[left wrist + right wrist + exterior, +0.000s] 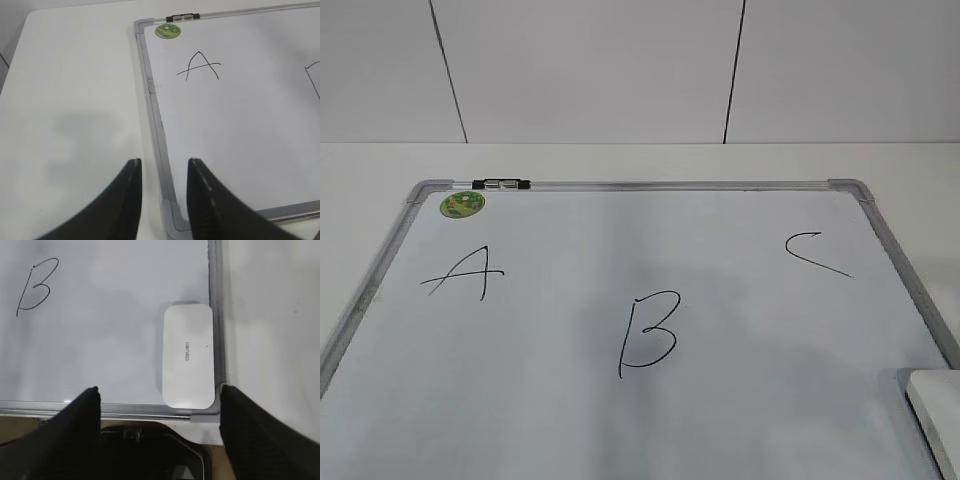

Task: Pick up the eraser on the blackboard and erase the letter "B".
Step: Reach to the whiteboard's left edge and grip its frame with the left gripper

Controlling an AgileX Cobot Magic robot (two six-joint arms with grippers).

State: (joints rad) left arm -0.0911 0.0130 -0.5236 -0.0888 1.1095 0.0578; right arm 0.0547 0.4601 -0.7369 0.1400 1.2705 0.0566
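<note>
The blackboard (650,186) is a white board with a silver-grey frame lying flat on the table. The black letter "B" (648,334) is drawn near its middle and also shows in the right wrist view (36,286). The white eraser (188,356) lies flat in the board's near right corner, against the frame; only its corner (938,412) shows in the exterior view. My right gripper (159,392) is open wide and empty, hovering over the board's near edge just short of the eraser. My left gripper (164,169) is open and empty above the board's near left corner (172,215).
A black "A" (463,272) and a "C" (812,252) flank the B. A green round sticker (461,204) and a small metal clip (501,184) sit at the board's far left edge. White table (75,100) surrounds the board; a white wall stands behind.
</note>
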